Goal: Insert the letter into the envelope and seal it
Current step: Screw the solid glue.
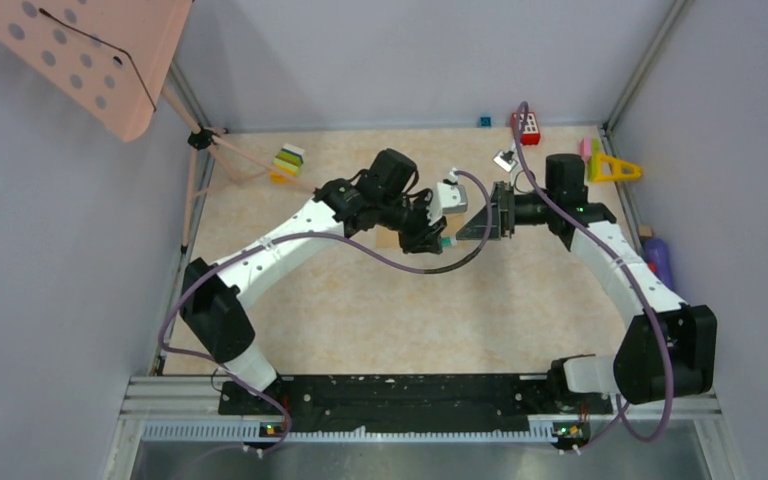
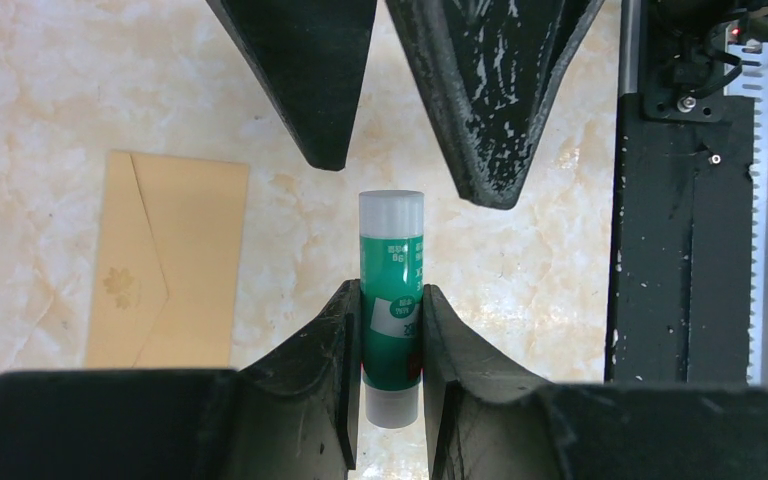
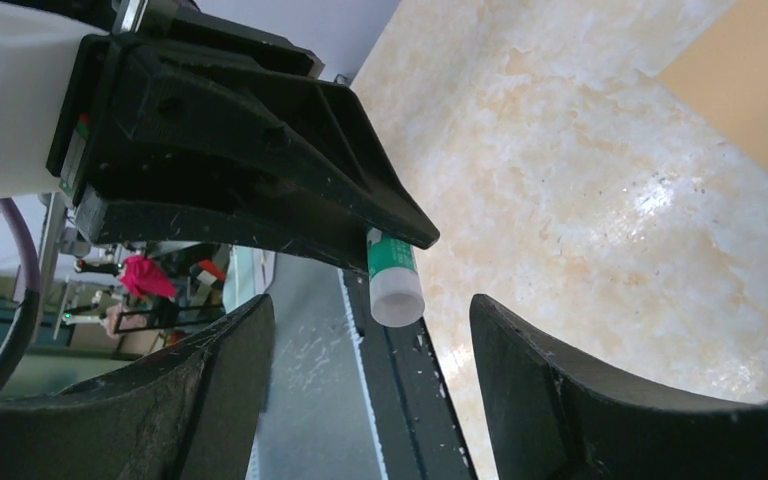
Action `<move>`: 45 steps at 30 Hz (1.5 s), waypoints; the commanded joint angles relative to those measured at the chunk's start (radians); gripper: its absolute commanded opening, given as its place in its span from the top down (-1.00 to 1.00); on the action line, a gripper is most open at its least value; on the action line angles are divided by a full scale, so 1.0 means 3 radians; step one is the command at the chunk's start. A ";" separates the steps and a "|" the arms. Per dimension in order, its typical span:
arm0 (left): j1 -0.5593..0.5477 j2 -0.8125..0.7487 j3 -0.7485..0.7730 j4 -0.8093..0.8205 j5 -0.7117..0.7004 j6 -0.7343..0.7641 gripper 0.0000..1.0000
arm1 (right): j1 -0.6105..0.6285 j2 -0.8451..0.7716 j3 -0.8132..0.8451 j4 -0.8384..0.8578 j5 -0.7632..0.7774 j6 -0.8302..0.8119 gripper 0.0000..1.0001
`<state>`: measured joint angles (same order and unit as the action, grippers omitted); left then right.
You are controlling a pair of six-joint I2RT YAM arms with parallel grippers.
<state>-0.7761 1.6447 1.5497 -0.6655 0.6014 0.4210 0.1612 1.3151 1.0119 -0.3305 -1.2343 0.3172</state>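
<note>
the left gripper (image 2: pixel 391 292) is clamped on the lower half of a glue stick (image 2: pixel 391 255), held up off the tabletop (image 2: pixel 550 290) about midway between its side edges and past its middle toward the far edge. the stick's long axis runs straight out from those fingers, white cap leading, toward the right gripper (image 2: pixel 407 180). that one is spread wide and holds nothing, and the cap sits just short of its gap, so it looks best placed to close on the cap. the envelope (image 2: pixel 175 260) lies flat beneath and beside the left gripper, flap folded over. only the left wrist view shows most of it. the top view hides most of it, and the right wrist view catches one corner.
</note>
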 commanded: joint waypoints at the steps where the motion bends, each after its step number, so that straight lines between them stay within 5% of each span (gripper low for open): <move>1: -0.0059 -0.0055 0.0035 0.0123 -0.0242 0.0055 0.96 | -0.0004 -0.0032 -0.0087 0.0263 0.0004 0.0209 -0.39; 8: -0.0101 0.0010 0.0114 0.0089 -0.0254 0.0043 0.96 | -0.0002 -0.0020 -0.0269 0.0502 0.0056 0.0381 -0.33; 22: -0.0138 0.0030 0.0123 0.0071 -0.0303 0.0054 0.96 | 0.0076 -0.0018 -0.0373 0.0713 0.0034 0.0549 0.10; 30: -0.0139 0.0059 0.0109 0.0053 -0.0113 0.0039 0.96 | 0.0125 -0.0015 -0.0270 0.0565 0.0037 0.0299 0.62; 37: -0.0114 0.0122 0.0118 -0.0064 0.0411 -0.0023 0.96 | 0.0201 -0.0145 -0.0039 -0.0070 0.0022 -0.0724 0.67; 41: -0.0041 0.0164 0.0194 -0.0219 0.0923 -0.0060 0.95 | 0.0291 -0.0356 0.0114 -0.0613 0.0076 -0.1823 0.58; 45: 0.0023 0.0236 0.0274 -0.0351 0.1416 -0.0096 0.93 | 0.0470 -0.0763 -0.0032 -0.0573 0.0246 -0.2403 0.41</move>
<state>-0.7731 1.6951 1.5745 -0.7506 0.7853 0.4149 0.2413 1.2228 0.9710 -0.4900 -1.1786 -0.1059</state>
